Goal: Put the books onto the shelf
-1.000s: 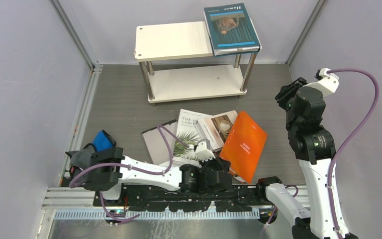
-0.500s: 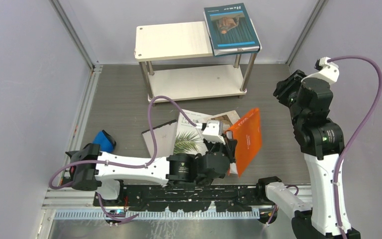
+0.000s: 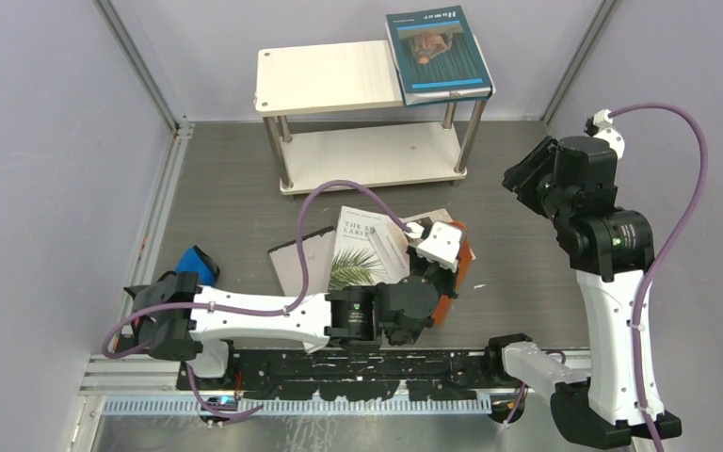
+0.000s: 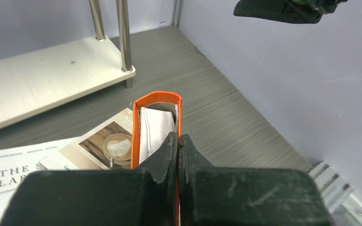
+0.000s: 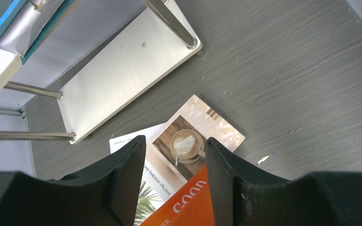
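Note:
My left gripper (image 3: 444,266) (image 4: 179,141) is shut on one cover of the orange book (image 3: 467,254) (image 4: 156,99), which stands on edge, slightly splayed, above the floor pile. The beige cup book (image 3: 397,241) (image 4: 111,144), the white palm-leaf book (image 3: 356,252) and the grey book (image 3: 294,267) lie flat there. A teal book (image 3: 438,52) rests on the right end of the shelf's (image 3: 329,77) top board. My right gripper (image 3: 527,179) (image 5: 175,141) hangs open in the air right of the shelf, looking down on the orange book (image 5: 193,207) and the cup book (image 5: 217,127).
A small blue object (image 3: 193,266) lies at the left by the left arm's base. The shelf's lower board (image 3: 372,155) (image 5: 122,70) is bare. Grey walls close in on the left, back and right. A purple cable (image 3: 339,193) loops over the pile.
The left gripper has lifted the orange book from lying flat to standing on edge and carried it up and to the right. The right arm has shifted left and its jaws have opened wider.

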Robot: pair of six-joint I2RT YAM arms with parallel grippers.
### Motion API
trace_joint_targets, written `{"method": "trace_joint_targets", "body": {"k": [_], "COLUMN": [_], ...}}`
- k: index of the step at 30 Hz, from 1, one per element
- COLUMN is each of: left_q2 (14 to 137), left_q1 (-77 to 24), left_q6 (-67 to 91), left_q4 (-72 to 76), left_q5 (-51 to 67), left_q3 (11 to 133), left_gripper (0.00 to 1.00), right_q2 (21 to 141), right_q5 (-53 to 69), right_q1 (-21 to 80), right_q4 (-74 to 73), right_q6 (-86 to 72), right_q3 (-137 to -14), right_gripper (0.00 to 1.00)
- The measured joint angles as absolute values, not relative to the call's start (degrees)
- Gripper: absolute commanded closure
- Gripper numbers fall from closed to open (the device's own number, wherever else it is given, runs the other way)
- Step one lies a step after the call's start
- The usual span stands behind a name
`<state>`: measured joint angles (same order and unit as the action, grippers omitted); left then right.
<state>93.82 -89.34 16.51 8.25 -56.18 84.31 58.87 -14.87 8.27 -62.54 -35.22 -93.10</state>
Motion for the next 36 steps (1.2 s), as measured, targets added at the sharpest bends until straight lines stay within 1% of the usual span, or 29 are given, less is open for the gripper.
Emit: {"method": "trace_joint_targets", "body": {"k": [5,12,21,36], "left_q2": [96.2,96.47,96.55,99.35], "left_q1": [-89.34,-89.32,-88.86,-88.36], "left_q6": [8.21,2.7,1.69,4.34], "left_q4": [11.29,13.52,12.16,10.9], "left_q5": [-55.81,-54.5,-52.1,-49.41], "left_q3": [84.29,84.16,84.16,85.56], "left_gripper": [1.0,1.0,1.0,1.0], "right_q2": [57.17,51.99,49.76,45.28], "right_q5": [-12.01,-7.53,-3.27,4.8], "right_q1": [8.29,8.32,8.29,8.29], "right_q4": [-66.11,-69.28,-72.44,-76.55], "right_q6": [-39.86,-43.64,-44.99,-45.01], "right_q3": [-92.62,-85.69,-85.36,-87.15], "right_gripper": [0.45,0.45,0.45,0.46]}}
